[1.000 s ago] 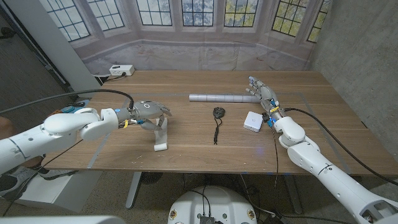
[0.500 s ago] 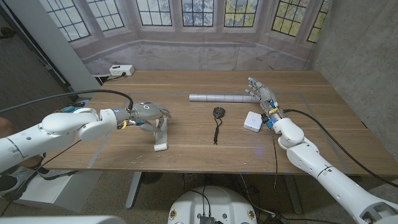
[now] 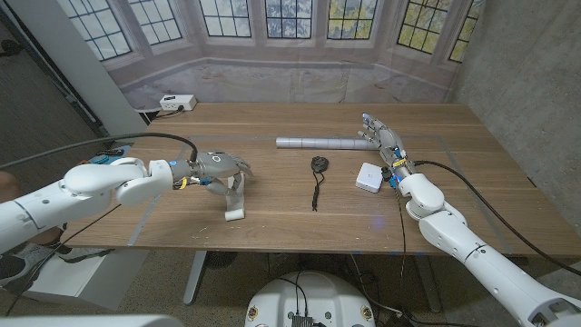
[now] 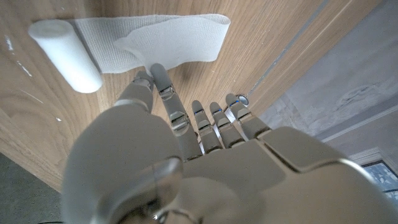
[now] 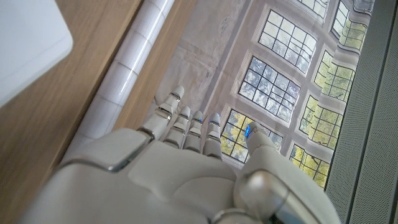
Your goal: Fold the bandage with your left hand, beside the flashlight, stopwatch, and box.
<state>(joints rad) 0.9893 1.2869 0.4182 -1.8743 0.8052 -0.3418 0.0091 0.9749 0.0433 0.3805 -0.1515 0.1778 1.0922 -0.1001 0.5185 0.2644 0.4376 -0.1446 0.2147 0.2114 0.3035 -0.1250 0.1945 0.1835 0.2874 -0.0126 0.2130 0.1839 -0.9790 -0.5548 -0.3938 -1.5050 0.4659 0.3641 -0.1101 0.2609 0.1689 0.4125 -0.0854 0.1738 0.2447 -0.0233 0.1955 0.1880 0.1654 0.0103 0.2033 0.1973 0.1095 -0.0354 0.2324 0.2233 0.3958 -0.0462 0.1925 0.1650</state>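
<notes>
Your left hand (image 4: 186, 155) pinches the bandage's (image 4: 155, 40) loose end on the bench (image 3: 272, 204), while your right hand (image 3: 386, 145) rests with fingers apart.

one bandage (image 3: 235, 198), one flashlight (image 3: 319, 143), one stopwatch (image 3: 319, 164), one box (image 3: 369, 176)

The wooden table (image 3: 300, 204) is overlooked from the head camera, facing bay windows (image 3: 290, 18). The bandage (image 4: 149, 43) is seen close from the left wrist; the flashlight (image 5: 124, 74) from the right wrist.
</notes>
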